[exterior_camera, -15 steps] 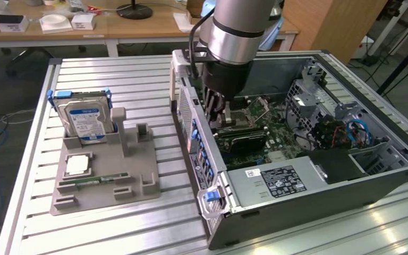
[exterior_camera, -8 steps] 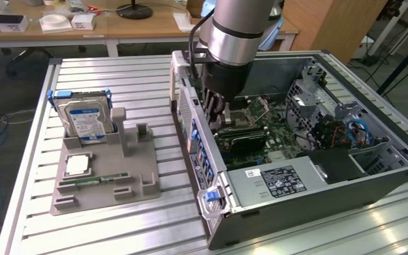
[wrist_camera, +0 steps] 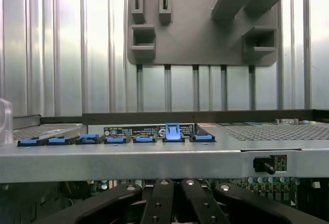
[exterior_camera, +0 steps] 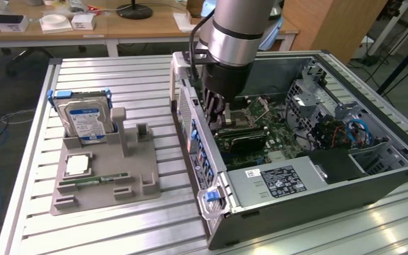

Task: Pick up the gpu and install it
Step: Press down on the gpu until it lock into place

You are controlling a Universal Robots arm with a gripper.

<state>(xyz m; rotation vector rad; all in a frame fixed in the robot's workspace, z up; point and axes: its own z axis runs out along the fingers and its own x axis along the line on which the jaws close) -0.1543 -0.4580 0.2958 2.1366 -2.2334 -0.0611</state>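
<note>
On the exterior view's left, a grey holder (exterior_camera: 104, 175) carries a hard drive (exterior_camera: 83, 118), a chip (exterior_camera: 77, 164) and a memory stick (exterior_camera: 94, 180). Right of it, the gripper (exterior_camera: 217, 119) reaches down into the open case (exterior_camera: 317, 191), clenched over the motherboard (exterior_camera: 250, 133). I cannot tell where the gpu is, but it is not held.

An open computer case (exterior_camera: 310, 175) lies on the bench (exterior_camera: 91, 234), with a parts holder (exterior_camera: 104, 180) beside it toward the exterior view's left. On the holder, a hard drive (exterior_camera: 83, 119) stands upright at the far end, and a processor chip (exterior_camera: 78, 164) and a memory stick (exterior_camera: 94, 180) lie flat nearer the front. The robot arm (exterior_camera: 236, 32) reaches down into the case, its gripper (exterior_camera: 217, 114) just above the motherboard (exterior_camera: 257, 133), near the case wall that faces the holder.
</note>
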